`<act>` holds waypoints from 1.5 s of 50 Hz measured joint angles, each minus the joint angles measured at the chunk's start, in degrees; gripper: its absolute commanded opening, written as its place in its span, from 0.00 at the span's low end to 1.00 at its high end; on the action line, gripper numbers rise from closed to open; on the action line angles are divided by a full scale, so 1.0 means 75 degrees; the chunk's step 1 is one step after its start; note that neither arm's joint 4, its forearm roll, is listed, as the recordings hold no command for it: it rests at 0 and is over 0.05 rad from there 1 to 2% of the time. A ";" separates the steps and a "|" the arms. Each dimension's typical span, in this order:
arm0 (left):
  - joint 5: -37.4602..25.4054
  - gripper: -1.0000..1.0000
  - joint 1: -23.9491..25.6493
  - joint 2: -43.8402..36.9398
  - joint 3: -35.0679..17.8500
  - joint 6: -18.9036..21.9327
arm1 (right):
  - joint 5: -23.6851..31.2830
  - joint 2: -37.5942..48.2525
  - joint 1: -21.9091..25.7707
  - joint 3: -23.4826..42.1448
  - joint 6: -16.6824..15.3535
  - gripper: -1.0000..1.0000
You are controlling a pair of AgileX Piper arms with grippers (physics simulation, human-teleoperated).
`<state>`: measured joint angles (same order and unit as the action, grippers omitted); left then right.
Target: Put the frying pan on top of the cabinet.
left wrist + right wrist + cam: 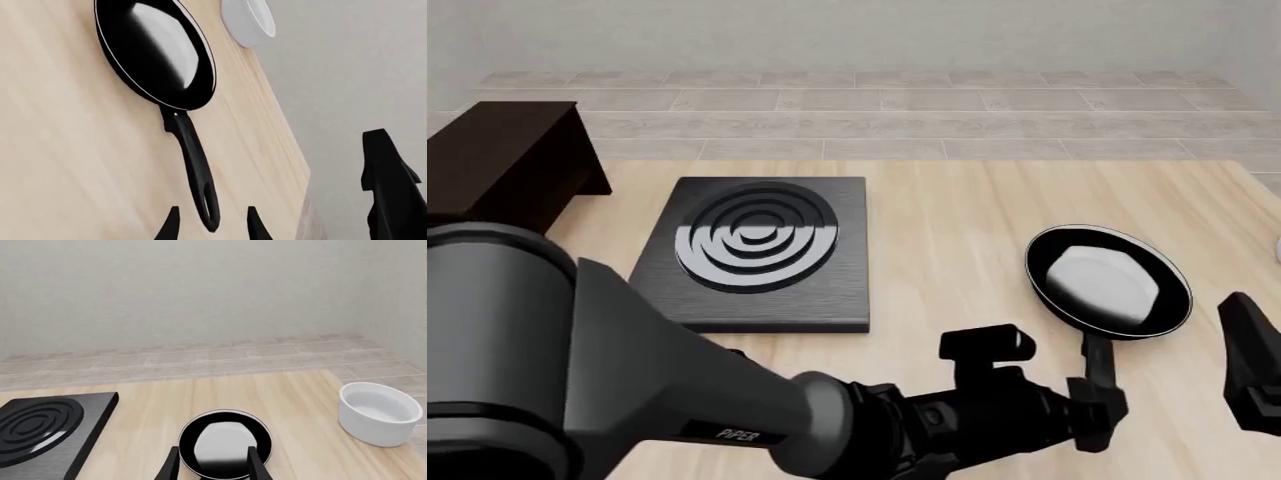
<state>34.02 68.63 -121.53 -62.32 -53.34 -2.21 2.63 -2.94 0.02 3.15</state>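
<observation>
The frying pan (1108,277) lies on the table at the right, black inside up, its handle (1093,365) pointing toward the near edge. In the left wrist view the frying pan (157,50) fills the upper part. Its long handle (193,160) runs down to the loop end, which sits between my left gripper's two fingertips with a gap on each side. My left gripper (212,227) is open; the front view shows my left gripper (1094,408) at the handle's end. My right gripper (213,470) is open, hovering short of the pan (223,445). The dark cabinet (501,160) stands at the far left.
A flat black stove plate (761,250) with concentric rings lies between cabinet and pan. A white bowl (379,412) stands right of the pan near the table's right edge. My right arm (1254,370) is at the right edge of the front view.
</observation>
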 measured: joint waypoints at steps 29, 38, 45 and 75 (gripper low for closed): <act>-0.0002 1.00 0.0048 -0.0192 -0.0346 0.0046 | -0.0178 0.0247 -0.0026 0.0028 0.0031 1.00; -0.0004 1.00 0.0031 -0.0221 -0.0411 0.0026 | -0.0237 0.0326 -0.0025 0.0031 0.0036 1.00; 0.0001 1.00 0.0009 -0.0210 -0.0435 -0.0027 | -0.0285 0.0381 -0.0028 0.0023 0.0036 1.00; -0.0313 1.00 -0.0338 -0.0435 -0.0775 -0.0220 | -0.0336 0.0449 -0.0099 0.0003 0.0063 1.00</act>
<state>31.67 66.09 -124.80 -68.13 -54.99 -4.74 6.00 -3.68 0.04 3.62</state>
